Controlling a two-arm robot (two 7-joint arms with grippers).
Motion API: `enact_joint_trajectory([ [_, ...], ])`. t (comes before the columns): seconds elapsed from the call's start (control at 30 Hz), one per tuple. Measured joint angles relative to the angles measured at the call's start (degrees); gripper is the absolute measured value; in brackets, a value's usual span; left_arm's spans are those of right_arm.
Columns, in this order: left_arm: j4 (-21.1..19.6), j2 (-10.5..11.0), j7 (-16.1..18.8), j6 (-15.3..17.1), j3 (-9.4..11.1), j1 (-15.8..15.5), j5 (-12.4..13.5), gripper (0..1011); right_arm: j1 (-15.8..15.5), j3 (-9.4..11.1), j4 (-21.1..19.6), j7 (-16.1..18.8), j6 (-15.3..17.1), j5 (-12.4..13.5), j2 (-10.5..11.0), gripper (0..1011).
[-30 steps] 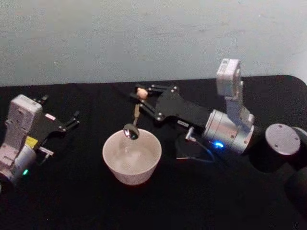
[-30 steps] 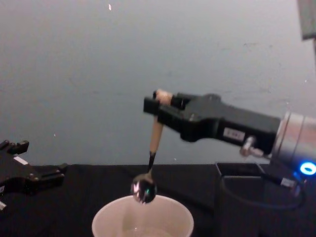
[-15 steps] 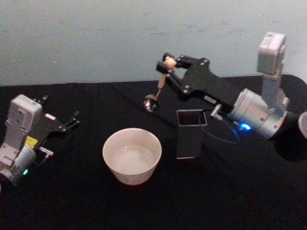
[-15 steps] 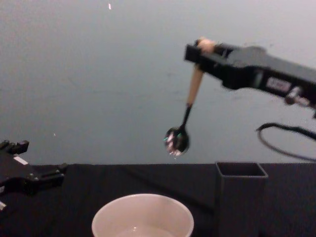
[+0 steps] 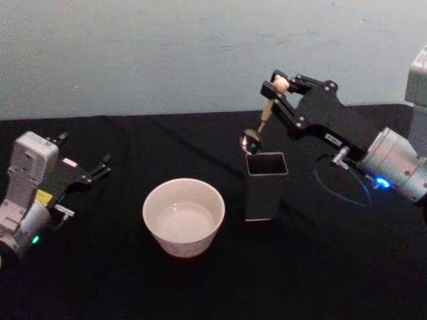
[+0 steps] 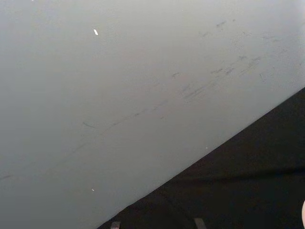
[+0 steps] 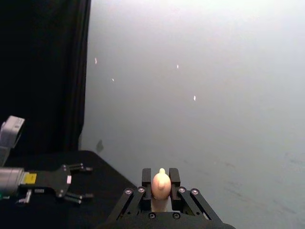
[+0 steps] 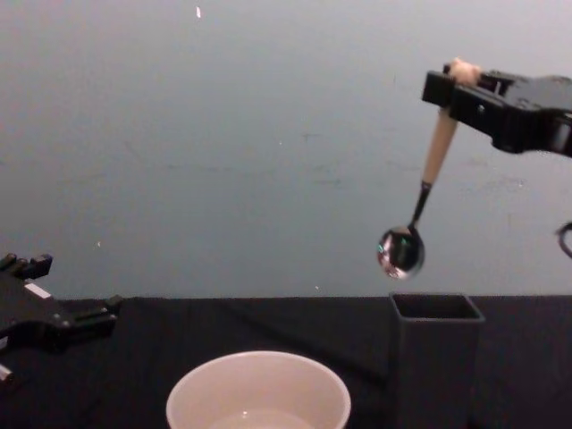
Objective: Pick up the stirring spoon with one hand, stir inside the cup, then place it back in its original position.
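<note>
My right gripper [image 5: 279,87] is shut on the top of the stirring spoon [image 8: 420,192], just under its small knob [image 7: 161,183]. The spoon hangs down, its shiny bowl [image 8: 399,251] a little above the open mouth of the dark grey square holder [image 5: 265,185]. Left of the holder, the cream-white cup [image 5: 183,216] stands on the black table. My left gripper [image 5: 99,168] rests parked at the table's left side, fingers apart and nothing in them.
A pale wall runs behind the black table [image 5: 200,280]. The dark holder [image 8: 436,357] stands right beside the cup [image 8: 258,391]. A blue-lit cable [image 5: 347,180] loops under my right arm.
My right gripper has carried the spoon up out of the cup and rightward, until it hangs over the dark holder. The left arm has stayed still.
</note>
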Motion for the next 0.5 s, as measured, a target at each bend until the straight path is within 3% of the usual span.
enact_joint_trajectory([
  [0.5, 0.0, 0.0, 0.0, 0.0, 0.0, 0.0, 0.0, 1001, -1.09, 0.81, 2.01, -1.93, 1.84, -1.84, -0.16, 214],
])
